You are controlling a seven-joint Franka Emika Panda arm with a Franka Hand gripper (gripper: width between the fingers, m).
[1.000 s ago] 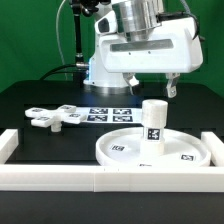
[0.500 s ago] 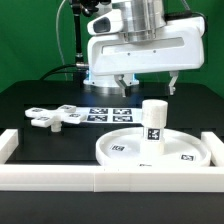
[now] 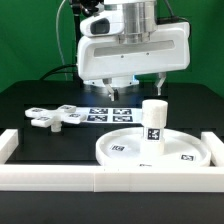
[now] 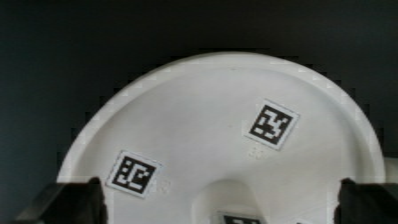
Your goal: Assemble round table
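Note:
The large round disc (image 3: 128, 148) lies flat on the black table near the front. The short cylindrical post (image 3: 153, 125) stands upright on its middle. The cross-shaped foot (image 3: 55, 117) lies on the table at the exterior view's left. My gripper (image 3: 137, 91) hangs open and empty above and behind the post, touching nothing. In the wrist view the disc (image 4: 214, 120) fills the lower middle of the picture, the post's lower part shows at the edge, and the dark fingers (image 4: 71, 205) stand wide apart on either side of it.
A white straight-walled frame (image 3: 100, 181) runs along the table's front, with end walls at both sides. The marker board (image 3: 104, 113) lies flat behind the disc, under the gripper. The arm's base stands at the back.
The gripper has moved toward the exterior view's left, staying open. The disc, post and foot have not moved.

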